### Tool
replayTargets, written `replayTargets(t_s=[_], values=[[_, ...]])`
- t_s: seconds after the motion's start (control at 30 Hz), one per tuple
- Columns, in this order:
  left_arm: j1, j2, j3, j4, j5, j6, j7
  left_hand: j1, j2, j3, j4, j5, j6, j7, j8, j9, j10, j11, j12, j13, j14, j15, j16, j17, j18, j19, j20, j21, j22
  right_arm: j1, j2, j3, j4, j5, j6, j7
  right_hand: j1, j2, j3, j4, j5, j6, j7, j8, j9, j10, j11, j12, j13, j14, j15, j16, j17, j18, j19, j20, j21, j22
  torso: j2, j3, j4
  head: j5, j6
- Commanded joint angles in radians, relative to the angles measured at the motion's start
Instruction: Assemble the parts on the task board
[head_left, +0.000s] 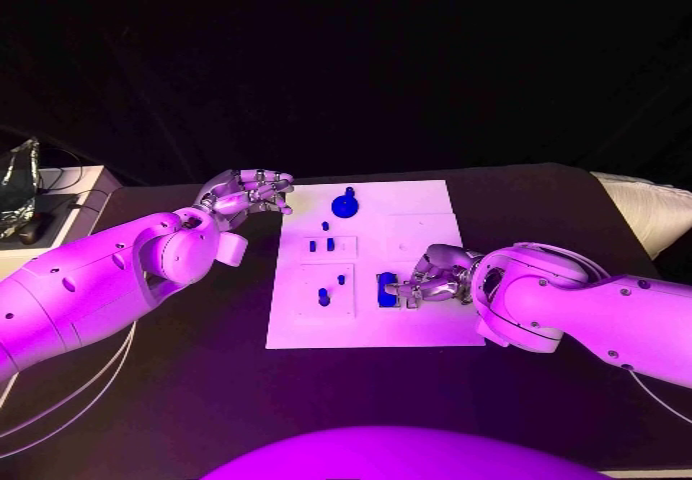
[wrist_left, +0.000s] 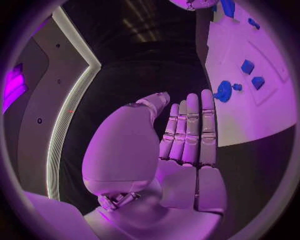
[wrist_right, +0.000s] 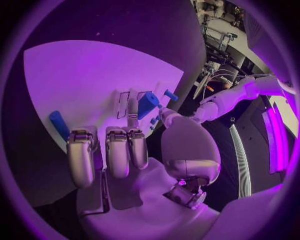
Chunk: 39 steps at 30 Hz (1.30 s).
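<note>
Right hand (head_left: 427, 280) hovers over a small blue block (head_left: 387, 289) on the task board (head_left: 418, 215), likely rigid, light, slick, best gripped by its flat sides; left hand (head_left: 248, 192) released, holding nothing.

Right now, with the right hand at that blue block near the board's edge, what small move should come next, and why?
Probably open the right hand slightly. Its fingers look closed above the blue block on the white board, not around it, so a small opening would ready the grip. The left hand rests off the board, fingers holding nothing.
</note>
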Motion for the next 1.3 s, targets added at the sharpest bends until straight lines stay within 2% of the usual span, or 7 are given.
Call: replayTargets(t_s=[0.03, 0.1, 0.2, 0.43, 0.97, 1.07, 1.3], values=[[0.0, 0.001, 0.001, 0.001, 0.006, 0.014, 0.005, -0.004, 0.01, 0.0, 0.004, 0.001, -0.004, 0.001, 0.005, -0.001, -0.007, -0.001, -0.001, -0.001, 0.004, 0.005, -0.005, 0.001, 0.012, 0.006, 0.001, -0.005, -0.001, 0.0, -0.01, 0.001, 0.013, 0.02, 0.022, 0.04, 0.058, -0.012, -0.003, -0.006, -0.041, 0.006, -0.004, 0.008, -0.003, 0.105, -0.01, 0.002, 0.263, 0.104, -0.008, 0.004, 0.263, -0.012, 0.102, -0.006, 0.004, 0.26, 0.0, 0.0002, -0.0009, 0.002, 0.0], [0.0, 0.001, 0.001, 0.001, 0.006, 0.014, 0.004, -0.004, 0.01, 0.0, 0.004, 0.001, -0.004, 0.001, 0.005, -0.001, -0.007, -0.001, -0.001, -0.001, 0.004, 0.005, -0.005, 0.001, 0.012, 0.006, 0.001, -0.005, -0.001, 0.0, -0.018, 0.002, 0.02, 0.026, 0.031, 0.048, 0.127, -0.02, -0.003, -0.009, -0.13, 0.011, -0.006, 0.015, -0.006, 0.105, -0.012, 0.002, 0.263, 0.104, -0.009, 0.004, 0.263, -0.012, 0.103, -0.007, 0.006, 0.26, 0.0, 0.0002, -0.0009, 0.002, 0.0], [0.0, 0.002, 0.001, 0.0, 0.006, 0.014, 0.004, -0.004, 0.01, 0.0, 0.004, 0.001, -0.004, 0.001, 0.005, -0.001, -0.007, -0.001, -0.001, -0.001, 0.004, 0.005, -0.005, 0.001, 0.012, 0.006, 0.001, -0.005, -0.001, 0.0, -0.02, 0.003, 0.024, 0.03, 0.039, 0.053, 0.174, -0.028, -0.004, -0.013, -0.151, 0.012, -0.007, 0.017, -0.01, 0.105, -0.013, 0.002, 0.263, 0.104, -0.01, 0.004, 0.263, -0.012, 0.103, -0.008, 0.006, 0.26, 0.0, 0.0005, -0.001, 0.002, 0.0], [0.0, 0.004, 0.0, -0.001, 0.006, 0.016, 0.002, -0.003, 0.012, 0.0, 0.007, 0.002, -0.005, 0.001, 0.005, -0.002, -0.008, -0.002, -0.001, -0.002, 0.003, 0.005, -0.006, 0.002, 0.012, 0.008, 0.001, -0.009, -0.004, 0.0, -0.007, 0.003, 0.013, 0.023, 0.034, 0.039, 0.189, -0.026, -0.003, -0.011, -0.152, 0.017, -0.009, 0.021, -0.011, 0.105, -0.014, 0.002, 0.263, 0.104, -0.011, 0.004, 0.263, -0.012, 0.103, -0.008, 0.006, 0.26, 0.0, 0.0003, 0.0004, 0.0, 0.0], [0.0, 0.002, 0.0, 0.0, 0.006, 0.018, 0.001, -0.003, 0.012, 0.0, 0.007, 0.002, -0.005, 0.001, 0.005, -0.002, -0.008, -0.002, -0.001, -0.002, 0.003, 0.005, -0.006, 0.002, 0.012, 0.008, 0.001, -0.009, -0.004, -0.013, 0.035, 0.002, -0.036, -0.011, 0.028, 0.011, 0.214, 0.002, 0.012, -0.009, -0.105, 0.019, -0.012, 0.027, -0.018, 0.105, -0.018, 0.002, 0.263, 0.104, -0.014, 0.004, 0.263, -0.012, 0.102, -0.011, 0.006, 0.26, 0.001, -0.0009, 0.0003, 0.002, -0.005], [0.0, 0.001, 0.0, 0.0, 0.006, 0.018, 0.0, -0.003, 0.012, 0.0, 0.007, 0.002, -0.005, 0.001, 0.005, -0.002, -0.008, -0.002, -0.001, -0.002, 0.003, 0.005, -0.006, 0.002, 0.012, 0.008, 0.001, -0.009, -0.004, -0.014, 0.037, 0.002, -0.042, -0.018, 0.039, 0.009, 0.248, -0.002, 0.03, -0.018, -0.137, 0.018, -0.014, 0.028, -0.022, 0.105, -0.019, 0.002, 0.263, 0.104, -0.015, 0.004, 0.263, -0.012, 0.102, -0.012, 0.005, 0.26, 0.0, -0.0012, -0.0004, 0.002, -0.006], [0.0, 0.001, 0.0, 0.0, 0.006, 0.02, -0.002, -0.002, 0.012, -0.001, 0.008, 0.002, -0.004, 0.0, 0.007, -0.002, -0.008, -0.002, 0.0, -0.002, 0.003, 0.005, -0.007, 0.003, 0.013, 0.009, 0.001, -0.011, -0.006, -0.014, 0.039, 0.002, -0.055, -0.045, 0.063, 0.005, 0.298, -0.028, 0.051, -0.036, -0.134, 0.017, -0.016, 0.029, -0.029, 0.105, -0.021, 0.002, 0.263, 0.104, -0.017, 0.004, 0.263, -0.012, 0.102, -0.013, 0.006, 0.26, -0.001, -0.0003, -0.0005, 0.002, -0.006]])
